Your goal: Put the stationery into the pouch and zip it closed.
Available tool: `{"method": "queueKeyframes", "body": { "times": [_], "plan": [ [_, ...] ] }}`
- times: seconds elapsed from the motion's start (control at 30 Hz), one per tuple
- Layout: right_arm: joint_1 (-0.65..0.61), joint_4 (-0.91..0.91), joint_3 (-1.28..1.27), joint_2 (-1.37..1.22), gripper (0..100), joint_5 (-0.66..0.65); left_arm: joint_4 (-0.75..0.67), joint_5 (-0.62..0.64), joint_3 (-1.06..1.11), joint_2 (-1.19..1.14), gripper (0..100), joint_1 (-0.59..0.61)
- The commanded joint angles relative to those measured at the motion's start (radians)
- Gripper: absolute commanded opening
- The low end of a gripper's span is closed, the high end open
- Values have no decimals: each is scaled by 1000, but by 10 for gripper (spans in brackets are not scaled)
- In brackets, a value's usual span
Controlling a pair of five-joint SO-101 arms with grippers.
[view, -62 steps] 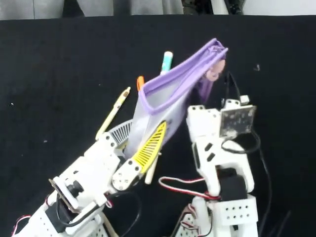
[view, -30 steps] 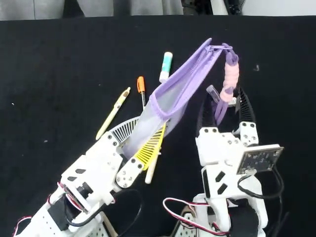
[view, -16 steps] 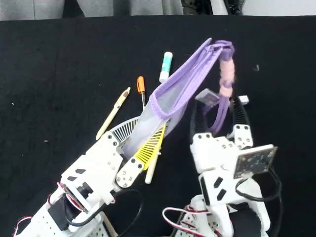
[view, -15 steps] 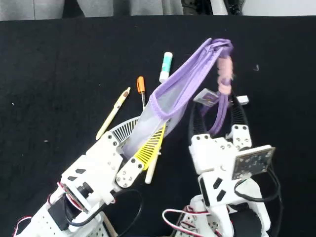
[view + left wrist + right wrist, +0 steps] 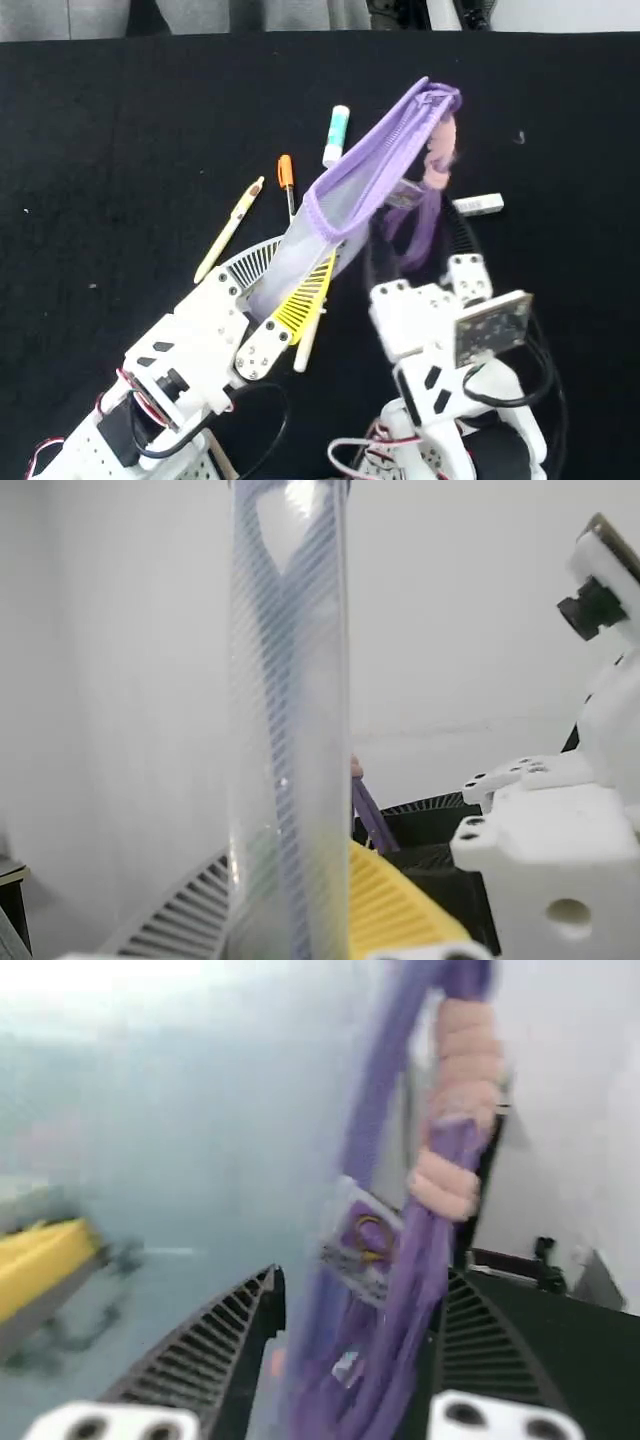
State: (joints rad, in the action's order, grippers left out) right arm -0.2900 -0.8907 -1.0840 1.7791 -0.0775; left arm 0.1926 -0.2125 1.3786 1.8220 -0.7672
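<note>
The pouch [image 5: 345, 195] hangs in the air at the centre of the high view. Its long axis runs slanted, from the lower centre up to the upper right, and the purple zip edge looks to the upper left. From its upper right end a pink and purple strap [image 5: 437, 160] falls down, toward the lower left of the frame.

The strap's lower part comes down between the two black fingers of the right gripper [image 5: 413, 240], which is just below it. This gripper is wide open, with one finger on each side of the strap. I cannot tell whether a finger touches it. The right arm is clearly the nearer one to the strap and to the zip end.

The left gripper [image 5: 283, 283] is closed on the lower end of the pouch and holds it up from the lower left.

The stationery lies on the table [image 5: 120, 120], outside the pouch: a yellow pen [image 5: 229, 229], an orange pen [image 5: 287, 178] and a marker [image 5: 337, 135] to the upper left of it, and an eraser [image 5: 477, 204] to its right, near the right gripper.
</note>
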Motion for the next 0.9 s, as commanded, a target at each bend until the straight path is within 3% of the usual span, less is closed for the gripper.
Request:
{"method": "queueKeyframes", "body": {
  "times": [0.0, 0.37, 0.7, 0.87],
  "plan": [
    [-153, -41, 47, -5, 234, -57, -5, 2, -28, 2, 29, 5],
    [-20, -23, 56, -5, 230, -68, -3, 2, -22, 2, 29, 5],
    [-18, -187, 220, -51, 225, -94, 0, 2, -21, 3, 29, 7],
    [21, -176, 271, -243, 107, -101, 0, 2, -22, 3, 29, 8]
  ]
}}
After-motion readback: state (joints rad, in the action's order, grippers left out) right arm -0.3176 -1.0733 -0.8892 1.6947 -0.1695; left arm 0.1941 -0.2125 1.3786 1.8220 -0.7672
